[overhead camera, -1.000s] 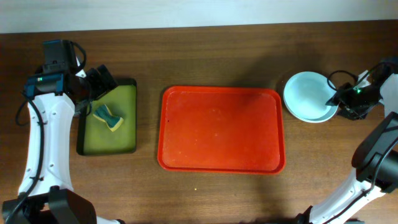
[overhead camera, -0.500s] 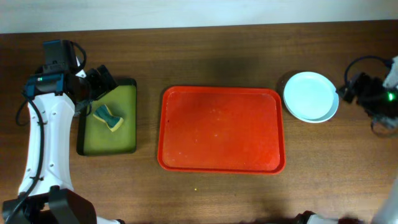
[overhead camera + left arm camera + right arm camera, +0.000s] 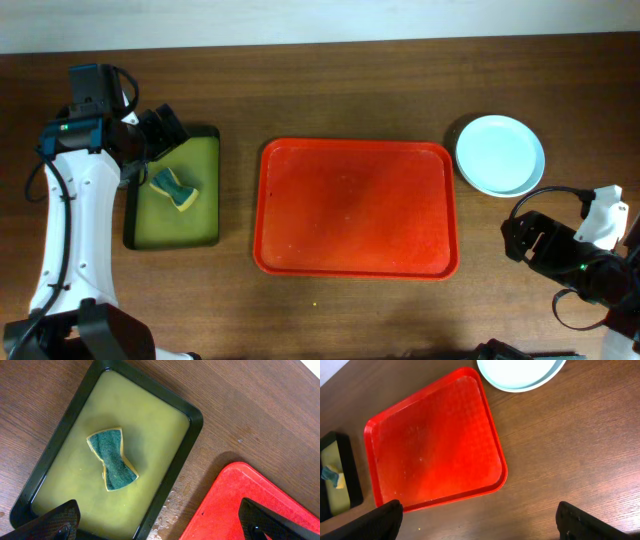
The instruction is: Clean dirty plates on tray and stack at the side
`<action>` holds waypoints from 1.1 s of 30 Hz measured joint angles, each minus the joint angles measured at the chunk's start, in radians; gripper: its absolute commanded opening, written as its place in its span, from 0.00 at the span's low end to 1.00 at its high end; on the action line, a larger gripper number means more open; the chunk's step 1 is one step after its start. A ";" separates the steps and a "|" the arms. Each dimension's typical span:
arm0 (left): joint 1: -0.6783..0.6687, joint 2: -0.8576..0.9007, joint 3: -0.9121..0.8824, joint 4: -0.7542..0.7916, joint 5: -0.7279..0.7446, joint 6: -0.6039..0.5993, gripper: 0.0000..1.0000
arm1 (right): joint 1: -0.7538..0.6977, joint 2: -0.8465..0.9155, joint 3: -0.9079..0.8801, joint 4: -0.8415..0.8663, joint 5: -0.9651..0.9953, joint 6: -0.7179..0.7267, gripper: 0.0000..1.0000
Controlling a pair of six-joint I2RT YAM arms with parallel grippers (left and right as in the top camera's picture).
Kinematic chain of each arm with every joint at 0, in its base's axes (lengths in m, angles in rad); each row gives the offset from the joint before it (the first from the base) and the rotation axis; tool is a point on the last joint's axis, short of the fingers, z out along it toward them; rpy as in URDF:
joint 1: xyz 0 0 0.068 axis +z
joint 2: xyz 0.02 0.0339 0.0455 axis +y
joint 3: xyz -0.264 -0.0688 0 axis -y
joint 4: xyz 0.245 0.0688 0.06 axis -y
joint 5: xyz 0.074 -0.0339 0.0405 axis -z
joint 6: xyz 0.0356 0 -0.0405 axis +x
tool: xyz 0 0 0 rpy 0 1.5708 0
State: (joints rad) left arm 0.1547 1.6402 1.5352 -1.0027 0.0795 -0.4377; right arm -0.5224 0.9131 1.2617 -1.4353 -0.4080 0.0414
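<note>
The tray [image 3: 355, 208] is plain red, the plate [image 3: 500, 155] pale blue, the small tray [image 3: 145, 425] black-rimmed with a yellow-green inside, the sponge [image 3: 112, 459] teal over yellow, the table [image 3: 350, 90] brown wood-grain.

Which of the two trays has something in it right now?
The smaller black-rimmed tray on the left: a green-and-yellow sponge lies in its yellow-green inside. The large red tray holds nothing.

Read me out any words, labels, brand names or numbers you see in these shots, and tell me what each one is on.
None: no readable text on the red tray, the pale blue plate, the sponge or the black-rimmed tray, and nothing legible elsewhere.
</note>
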 measured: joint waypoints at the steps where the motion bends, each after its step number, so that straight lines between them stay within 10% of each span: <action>1: 0.000 0.000 0.000 0.000 0.000 0.000 0.99 | 0.000 0.000 0.000 0.000 0.011 0.000 0.99; 8: 0.000 0.000 0.000 0.000 0.000 0.000 0.99 | 0.002 0.027 -0.004 0.023 0.100 0.000 0.98; 14: 0.000 0.000 0.000 0.000 0.000 0.000 0.99 | 0.240 -0.048 -0.119 0.381 0.052 0.000 0.99; 19: 0.000 0.000 0.000 0.000 0.000 0.000 1.00 | 0.494 -0.265 -0.330 0.677 0.076 -0.005 0.98; 33: 0.000 0.000 0.000 0.000 0.000 0.000 0.99 | 0.573 -0.716 -1.039 1.349 0.126 -0.009 0.98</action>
State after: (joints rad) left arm 0.1547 1.6402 1.5352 -1.0027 0.0795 -0.4381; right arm 0.0502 0.1974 0.2226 -0.0860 -0.2825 0.0322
